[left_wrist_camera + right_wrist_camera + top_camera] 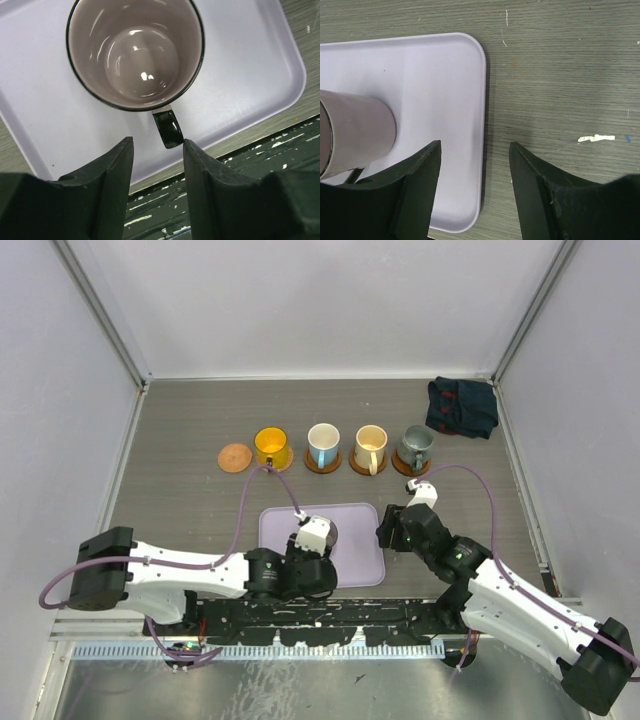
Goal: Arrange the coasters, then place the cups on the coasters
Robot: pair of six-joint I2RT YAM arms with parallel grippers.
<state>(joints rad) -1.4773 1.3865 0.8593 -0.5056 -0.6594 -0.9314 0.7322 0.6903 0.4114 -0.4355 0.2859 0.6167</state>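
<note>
Purplish cup (135, 52): a translucent purplish-grey mug with a thin dark rim and a pale, glossy inside. It is empty and upright.
Handle (167, 129): dark and shiny, a small loop pointing towards the left gripper.
Cup's place: on the lilac tray (260, 75), at the near side of the table (560, 75).
Left gripper (157, 150): jaws partly apart and gripping nothing. The end of the handle sits just between the fingertips, with a gap on its left side only.
Left fingers (112, 175): dark, on the near side of the cup body and clear of its wall.
Right gripper (475, 165): jaws well apart and empty, over the tray's right edge with one finger above the tray and the other above the table. The purplish cup stands just to its left, not touching it.
Bare coaster (235, 457): a reddish-brown disc at the left end of the far row.
Other coasters (323, 468): four of them, each under a cup.
Row, left to right: orange cup (271, 447), white-blue cup (323, 445), cream cup (370, 448), grey-green cup (413, 448).
Cloth (462, 407): dark and folded, in the far right corner.
</note>
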